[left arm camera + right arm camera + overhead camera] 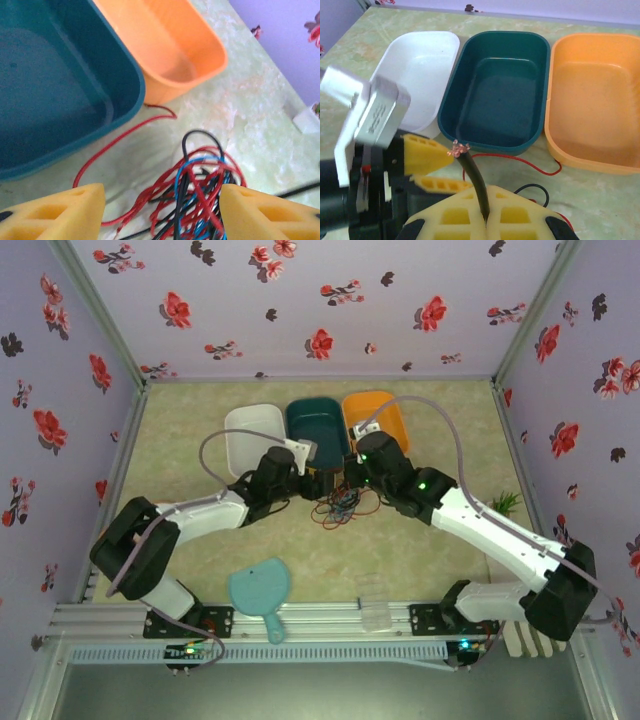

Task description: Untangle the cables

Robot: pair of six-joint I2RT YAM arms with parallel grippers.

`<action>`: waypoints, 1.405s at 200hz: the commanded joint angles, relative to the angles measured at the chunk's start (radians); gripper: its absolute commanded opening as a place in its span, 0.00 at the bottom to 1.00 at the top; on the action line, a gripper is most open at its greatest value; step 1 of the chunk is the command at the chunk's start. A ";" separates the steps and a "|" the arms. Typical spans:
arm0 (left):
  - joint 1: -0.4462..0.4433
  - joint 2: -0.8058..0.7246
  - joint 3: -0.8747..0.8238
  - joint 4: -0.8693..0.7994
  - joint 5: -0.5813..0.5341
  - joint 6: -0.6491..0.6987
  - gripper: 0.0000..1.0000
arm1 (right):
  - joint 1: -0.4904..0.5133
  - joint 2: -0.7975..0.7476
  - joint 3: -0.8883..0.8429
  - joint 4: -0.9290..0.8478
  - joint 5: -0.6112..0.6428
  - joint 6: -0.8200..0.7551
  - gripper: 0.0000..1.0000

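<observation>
We're barely started: right tool [485, 217] pinches one black cable [472, 170] end, left tool [162, 210] stands wide astride the cables [200, 190], all one tangle on the counter [310, 555] just near-side of the empty teal bin [500, 34], none separated.

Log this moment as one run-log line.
left gripper: open, straddling cable tangle | right gripper: shut on black cable | tangle: on table, near teal bin
</observation>
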 commanded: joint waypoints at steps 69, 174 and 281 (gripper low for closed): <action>0.053 0.110 0.205 -0.299 0.249 -0.134 0.53 | 0.003 -0.038 -0.051 0.088 -0.031 0.007 0.00; 0.052 0.239 0.277 -0.366 0.325 -0.171 0.44 | 0.001 -0.014 -0.044 0.096 -0.045 0.034 0.00; 0.055 0.300 0.262 -0.468 0.328 -0.086 0.01 | 0.000 -0.113 0.069 0.016 -0.054 -0.004 0.00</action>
